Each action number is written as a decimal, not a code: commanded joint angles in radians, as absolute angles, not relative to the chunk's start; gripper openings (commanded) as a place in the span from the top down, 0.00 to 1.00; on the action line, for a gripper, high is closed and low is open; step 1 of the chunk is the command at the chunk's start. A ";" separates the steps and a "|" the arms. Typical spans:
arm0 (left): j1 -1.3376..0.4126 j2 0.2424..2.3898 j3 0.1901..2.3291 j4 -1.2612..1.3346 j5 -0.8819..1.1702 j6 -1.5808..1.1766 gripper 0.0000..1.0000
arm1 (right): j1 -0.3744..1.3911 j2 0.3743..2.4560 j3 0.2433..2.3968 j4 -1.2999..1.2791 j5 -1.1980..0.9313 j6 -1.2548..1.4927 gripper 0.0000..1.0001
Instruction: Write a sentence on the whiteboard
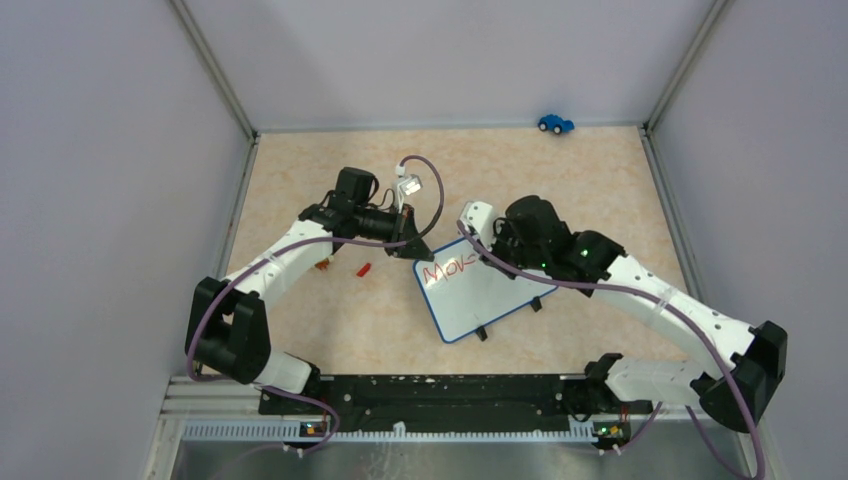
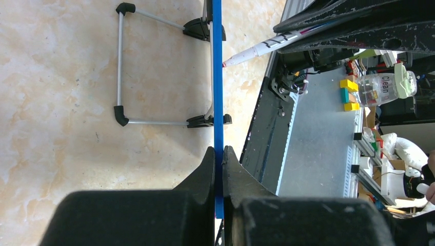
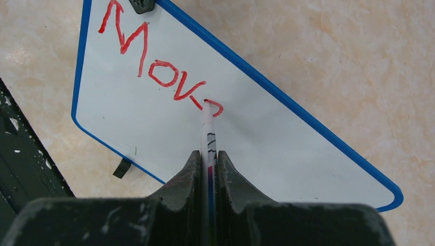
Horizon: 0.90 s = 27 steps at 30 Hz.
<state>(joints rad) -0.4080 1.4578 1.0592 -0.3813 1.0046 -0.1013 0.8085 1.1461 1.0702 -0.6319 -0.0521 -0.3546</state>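
The whiteboard (image 1: 480, 296) lies mid-table, white with a thin blue rim. Red lettering (image 1: 447, 270) reads "Mov" plus part of another letter; in the right wrist view the lettering (image 3: 154, 66) runs down from the top left of the whiteboard (image 3: 154, 133). My left gripper (image 1: 412, 247) is shut on the board's far-left corner; the left wrist view shows the jaws (image 2: 219, 154) pinching the blue rim (image 2: 217, 77) edge-on. My right gripper (image 1: 490, 238) is shut on a white marker (image 3: 208, 133), whose tip touches the board at the last red stroke. The marker also shows in the left wrist view (image 2: 261, 48).
A small red cap (image 1: 364, 268) and an orange bit (image 1: 322, 265) lie left of the board. A blue toy car (image 1: 555, 123) sits at the far wall. The board's wire stand and black feet (image 2: 123, 66) show in the left wrist view. A black rail (image 1: 440, 392) runs along the near edge.
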 commanded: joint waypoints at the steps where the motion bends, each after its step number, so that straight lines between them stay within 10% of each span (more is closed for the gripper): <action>1: -0.416 1.450 1.054 -0.380 1.052 -0.083 1.00 | 0.814 1.164 1.114 -0.595 -0.089 -0.345 1.00; 27: -0.416 1.454 1.053 -0.382 1.051 -0.081 1.00 | 0.822 1.154 1.033 -0.660 -0.052 -0.383 1.00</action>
